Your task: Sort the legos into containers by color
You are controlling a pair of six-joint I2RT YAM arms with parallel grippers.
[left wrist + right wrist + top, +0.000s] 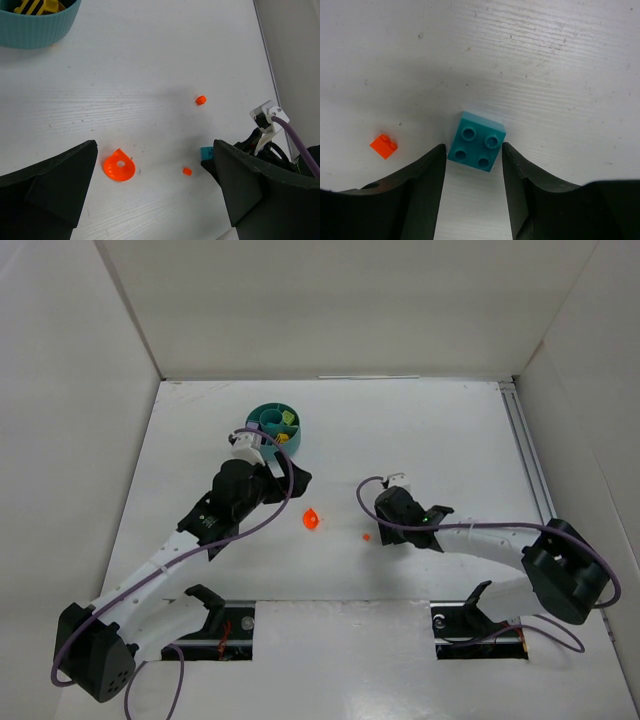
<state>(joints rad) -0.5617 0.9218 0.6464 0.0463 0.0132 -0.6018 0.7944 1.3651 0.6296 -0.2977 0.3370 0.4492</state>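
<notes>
A teal lego (476, 142) with studs up lies on the white table between the two fingers of my right gripper (473, 150), which are closing on its opposite sides. In the top view this gripper (392, 502) covers the lego. A small orange lego (384, 146) lies just left of it. An orange round lego (119, 167) and an orange bit (187, 171) lie between the wide open fingers of my left gripper (155, 155), which hangs above them. The teal bowl (277, 428) holds yellow pieces.
Another small orange bit (201, 100) lies farther out on the table. White walls close in the table on the left, back and right. A rail (525, 455) runs along the right edge. The right arm's cable and wrist (267, 117) sit close to my left gripper's right finger.
</notes>
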